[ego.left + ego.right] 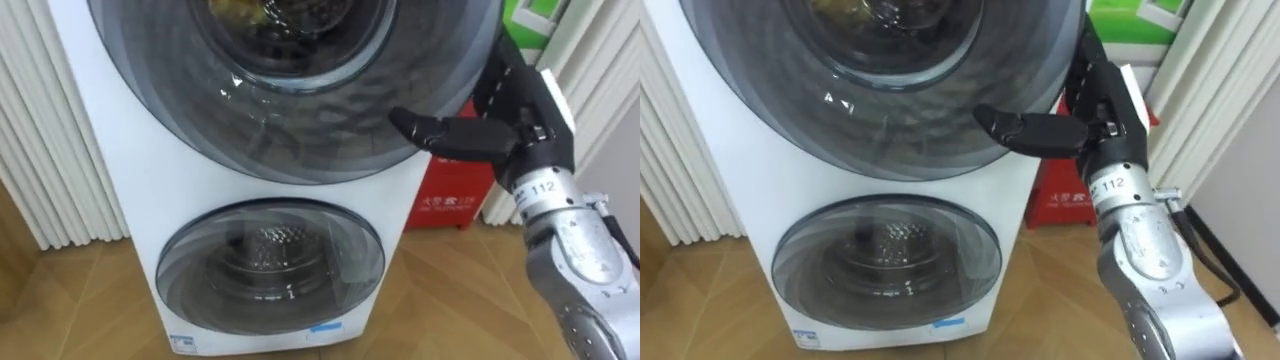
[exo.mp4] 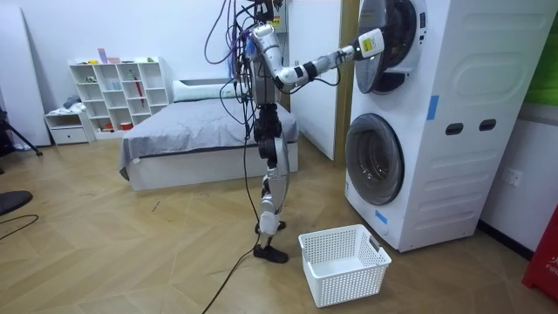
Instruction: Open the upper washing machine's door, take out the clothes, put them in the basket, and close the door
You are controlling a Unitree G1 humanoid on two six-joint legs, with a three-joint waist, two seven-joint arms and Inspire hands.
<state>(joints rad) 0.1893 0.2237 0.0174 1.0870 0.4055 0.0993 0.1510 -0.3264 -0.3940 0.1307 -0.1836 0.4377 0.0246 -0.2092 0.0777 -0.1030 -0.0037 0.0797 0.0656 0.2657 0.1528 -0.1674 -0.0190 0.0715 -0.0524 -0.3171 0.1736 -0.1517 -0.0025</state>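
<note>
Room view gives us the biggest thing first: a tall white stacked washing machine (image 2: pixel 453 174) with two round doors, one above the other. The robot stands upright on the wooden floor in front of it, one arm raised to the upper half.

On the machine's front, the upper round door of dark smoked glass (image 1: pixel 290 120) stands partly open, swung out from the machine. Below it sits the smaller lower round door of the same dark glass (image 1: pixel 270 265), shut, with a bare metal drum behind.

A white slatted plastic laundry basket (image 2: pixel 331 279) stands on the floor in front of the machine's lower door, beside the robot's feet.

At the machine's upper door, the right hand (image 1: pixel 520 120) is spread wide: its thumb lies straight across the glass, its fingers (image 1: pixel 503 70) run straight up along the door's outer rim. We judge it has hold of nothing yet.

The clothes (image 1: pixel 238 8), a yellowish bundle, lie inside the machine's upper drum, behind that glass.

What worries us: with the hand this slack, a pull could slide off the smooth rim and leave the door no wider open. A door that springs wider open could strike the forearm. Clothes drawn out so high above the basket may drop onto the floor.
</note>
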